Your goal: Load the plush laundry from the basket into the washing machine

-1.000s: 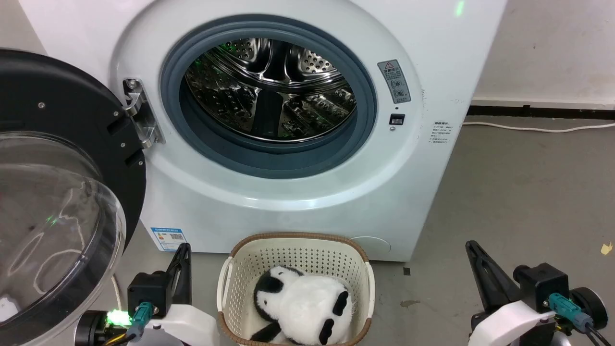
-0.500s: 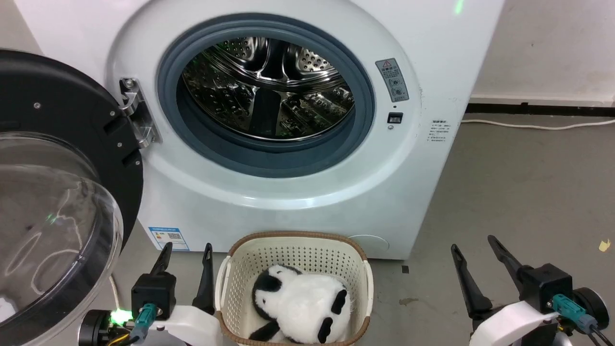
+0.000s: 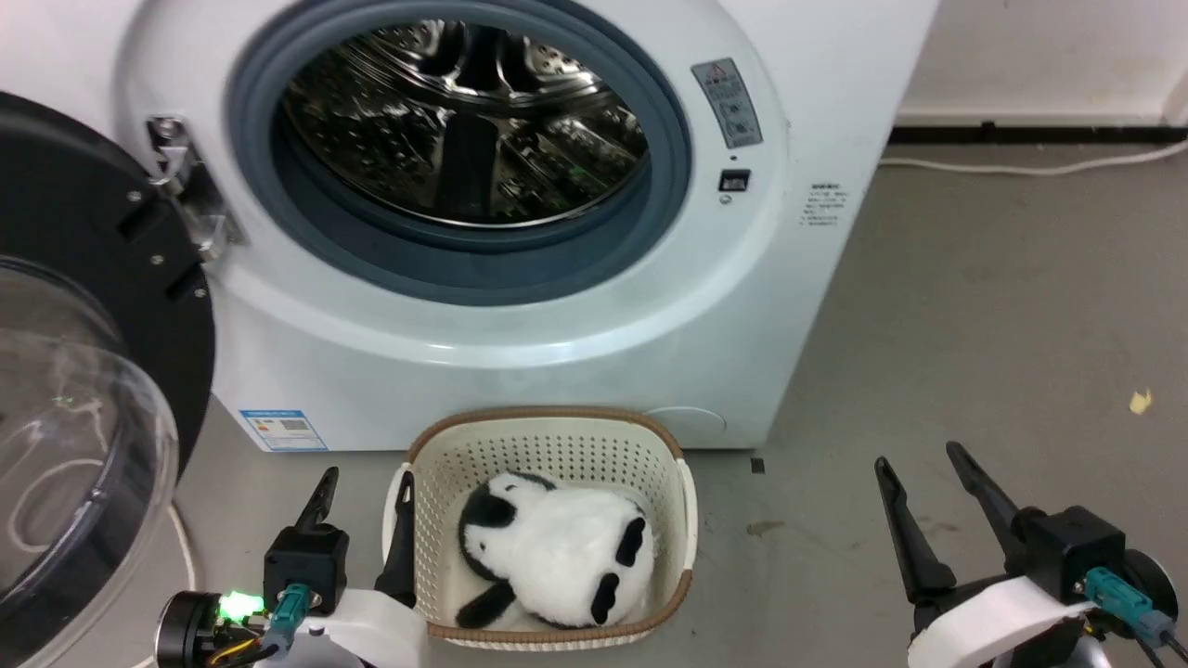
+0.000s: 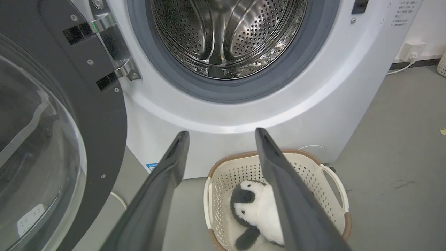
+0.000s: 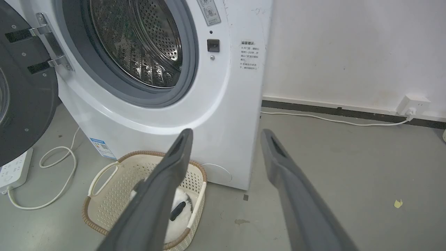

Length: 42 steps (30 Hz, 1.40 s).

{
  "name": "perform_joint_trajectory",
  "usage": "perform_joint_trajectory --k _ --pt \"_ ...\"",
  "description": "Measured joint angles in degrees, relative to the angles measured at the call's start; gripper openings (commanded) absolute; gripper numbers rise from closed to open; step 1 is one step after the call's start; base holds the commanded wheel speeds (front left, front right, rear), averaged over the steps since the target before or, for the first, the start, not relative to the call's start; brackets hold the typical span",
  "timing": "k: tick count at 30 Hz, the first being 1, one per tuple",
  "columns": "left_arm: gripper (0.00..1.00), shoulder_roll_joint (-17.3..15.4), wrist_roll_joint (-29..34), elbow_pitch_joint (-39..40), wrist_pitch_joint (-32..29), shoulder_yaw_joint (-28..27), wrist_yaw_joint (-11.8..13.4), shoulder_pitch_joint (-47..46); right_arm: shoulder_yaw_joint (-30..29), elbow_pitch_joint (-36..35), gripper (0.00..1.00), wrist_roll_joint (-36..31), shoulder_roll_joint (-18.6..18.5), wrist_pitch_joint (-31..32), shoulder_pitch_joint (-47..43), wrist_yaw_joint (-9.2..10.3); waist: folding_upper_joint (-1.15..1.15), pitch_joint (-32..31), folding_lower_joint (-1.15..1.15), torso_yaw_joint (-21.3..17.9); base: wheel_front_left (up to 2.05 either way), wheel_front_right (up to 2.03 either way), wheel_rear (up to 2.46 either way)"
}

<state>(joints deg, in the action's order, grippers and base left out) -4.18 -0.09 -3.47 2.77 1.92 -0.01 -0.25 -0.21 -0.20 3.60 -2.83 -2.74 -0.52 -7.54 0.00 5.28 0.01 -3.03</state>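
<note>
Grey floor (image 3: 974,325), basket (image 3: 548,414), washing machine (image 3: 557,362), white cable (image 3: 1021,171)

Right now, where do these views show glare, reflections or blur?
Head view: the shiny perforated steel drum mirrors green glints; the clear domed door carries white glare streaks. Left wrist view: the left tool looks soft-edged. Right wrist view: so does the right tool.

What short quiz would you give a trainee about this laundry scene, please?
1. Where does the plush panda lie?
2. True or false: the washing machine has its door swung open.
3. The left gripper and the right gripper are: A) both open and holding nothing; B) both shut; C) one shut on the panda.

Key:
1. In the basket, on the floor in front of the machine.
2. True.
3. A.
</note>
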Motion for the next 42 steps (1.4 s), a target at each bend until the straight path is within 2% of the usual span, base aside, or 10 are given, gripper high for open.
perform_joint_trajectory --k 16,29,42 --pt "1.0 -2.96 0.46 -4.72 1.88 2.2 -1.26 -3.66 0.87 -0.85 1.0 2.76 0.0 -1.96 2.3 0.0 0.0 6.33 0.0 -4.0 0.0 0.0 0.0" --pt "1.0 -4.67 0.35 -14.17 2.3 4.59 -2.69 -8.65 1.07 -1.43 1.0 4.67 0.0 -3.46 3.72 0.0 0.0 11.24 -0.01 -6.14 0.0 0.0 0.0" --pt "1.0 -8.7 -0.16 -23.29 1.53 9.62 -3.97 -15.58 2.14 -2.04 1.0 8.22 0.0 -5.06 6.05 0.0 0.0 17.79 -0.01 -9.57 0.0 0.0 0.0"
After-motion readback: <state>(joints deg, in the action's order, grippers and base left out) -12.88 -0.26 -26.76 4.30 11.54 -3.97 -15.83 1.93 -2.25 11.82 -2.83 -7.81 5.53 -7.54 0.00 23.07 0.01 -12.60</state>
